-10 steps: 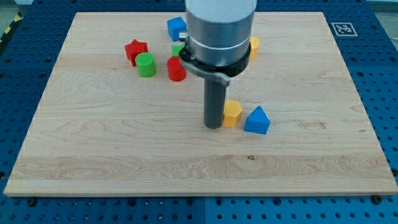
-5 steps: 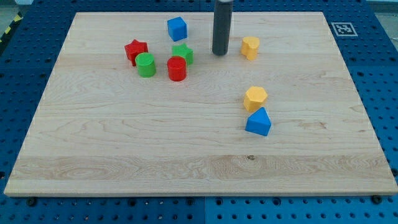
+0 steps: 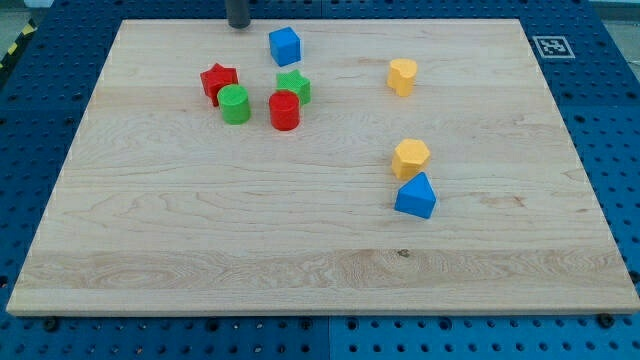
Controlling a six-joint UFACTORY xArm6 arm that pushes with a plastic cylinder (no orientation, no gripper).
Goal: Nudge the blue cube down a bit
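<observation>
The blue cube [image 3: 285,45] sits near the top of the wooden board [image 3: 200,220], left of centre. My tip [image 3: 238,25] shows at the view's top edge, up and to the left of the blue cube, apart from it. Only the rod's lower end is in view.
Below the blue cube lie a green star [image 3: 294,86], a red cylinder [image 3: 284,110], a green cylinder [image 3: 235,104] and a red star [image 3: 218,80]. A yellow block [image 3: 402,76] is at the upper right. A yellow hexagon [image 3: 410,158] touches a blue triangular block [image 3: 416,196] right of centre.
The rod moved from the board's middle to the top, then left past the blue cube to the top edge. The yellow hexagon shifted up and right early on.
</observation>
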